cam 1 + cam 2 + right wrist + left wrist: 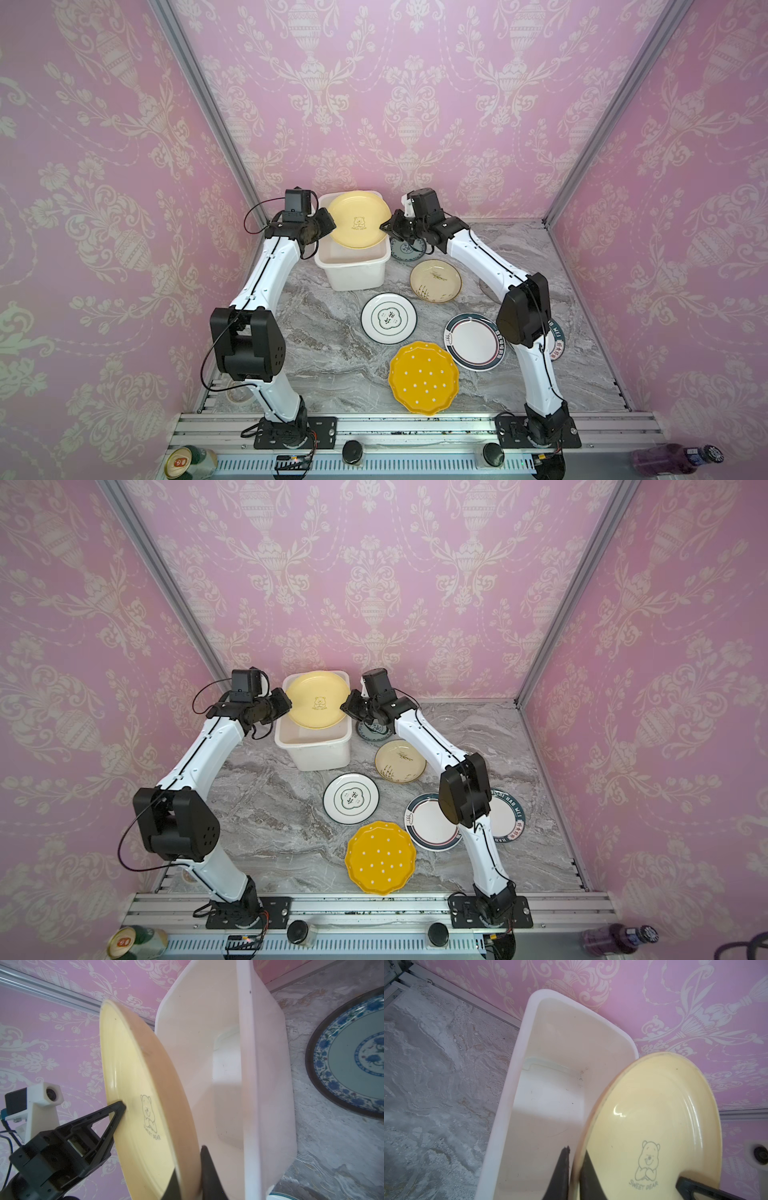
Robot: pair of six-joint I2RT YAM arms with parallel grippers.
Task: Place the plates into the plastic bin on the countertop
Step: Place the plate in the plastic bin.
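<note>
Nearest to me, low in the middle of both top views, a yellow dotted plate [424, 377] lies flat on the grey tabletop [324, 332]. Just behind it, to the right of the frame, is a white plate with dark rim [471, 343]. To the left of that one lies a white plate with a green mark [388, 318]. Further back I see a cream plate [435, 281], and behind it a small teal patterned plate [353, 1064], just beside the plastic bin [353, 274]. The bin stands in the upper centre of the frame. Above its opening a pale yellow plate [359, 219] with a bear drawing is held tilted, its face turned to the front. The left hand [331, 228] is closed on the plate's left edge, with one finger on each side of the rim. The right hand [384, 226] pinches the opposite edge in the same way.
</note>
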